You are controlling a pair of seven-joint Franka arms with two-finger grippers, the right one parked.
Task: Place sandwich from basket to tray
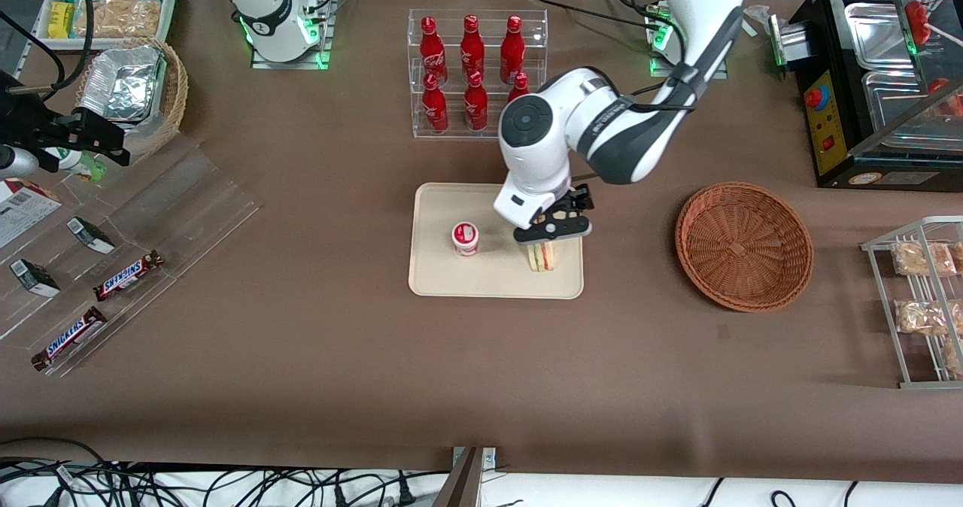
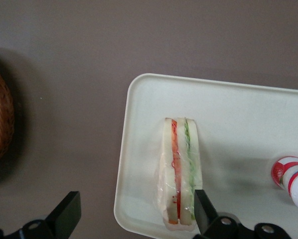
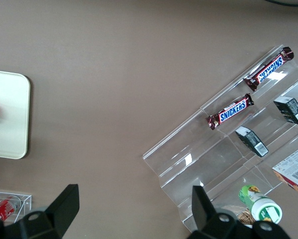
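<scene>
Running across the front view from the parked arm's end: a clear stepped display (image 1: 150, 214) with Snickers bars (image 1: 128, 275), then the cream tray (image 1: 444, 277) near the middle of the table, with a small red-and-white cup (image 1: 466, 238) standing on it. Beside the cup, toward the working arm's end of the tray, the sandwich (image 1: 542, 256) stands on edge on the tray surface, its red and green layers showing. The gripper (image 1: 554, 230) hangs right above it; the wrist view shows its jaws spread apart, one finger (image 2: 64, 215) out over the bare table and the other just beside the sandwich (image 2: 179, 169), so nothing is gripped. Further along sits the reddish-brown wicker basket (image 1: 743, 245), apart from the tray
</scene>
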